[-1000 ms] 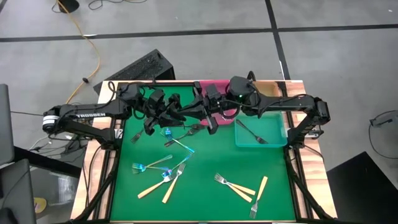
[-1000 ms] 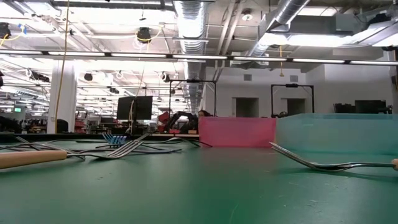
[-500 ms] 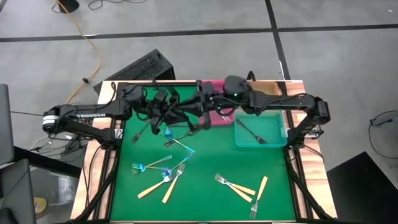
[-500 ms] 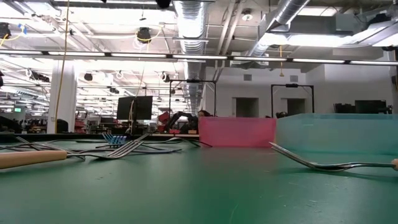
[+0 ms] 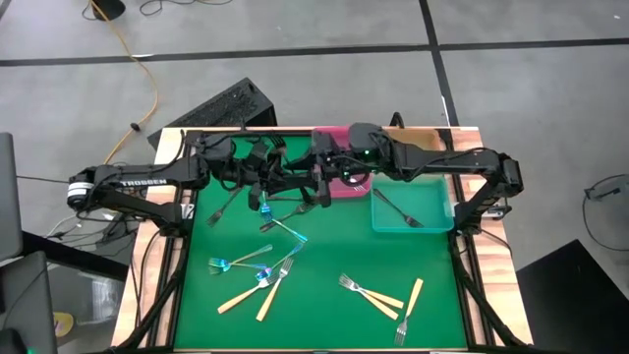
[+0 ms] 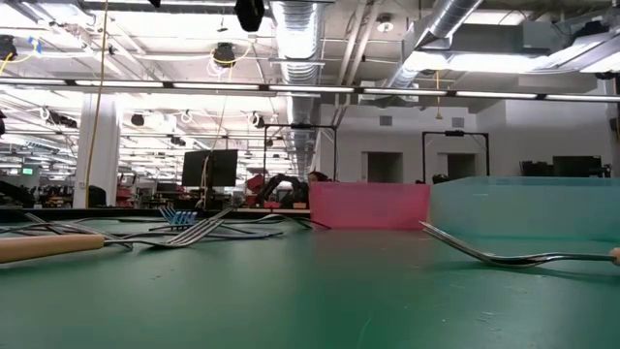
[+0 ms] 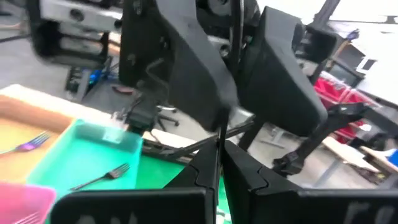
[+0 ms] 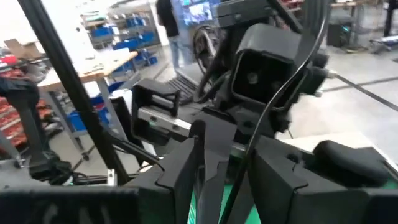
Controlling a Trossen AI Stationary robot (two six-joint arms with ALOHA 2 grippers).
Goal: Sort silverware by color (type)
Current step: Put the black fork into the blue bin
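Both arms meet beside the pink bin (image 5: 346,185). The left gripper (image 7: 217,163) pinches a thin dark fork (image 7: 219,146); the right gripper (image 8: 208,177) stands partly open around it, seemingly passing it over for sorting.

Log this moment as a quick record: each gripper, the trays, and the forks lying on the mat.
left gripper: fingers shut on a thin dark fork, above the green mat, far middle
right gripper: facing it, fingers open
teal tray: one dark fork inside
pink tray: partly hidden under the right arm
loose on mat: tan-handled forks, blue forks
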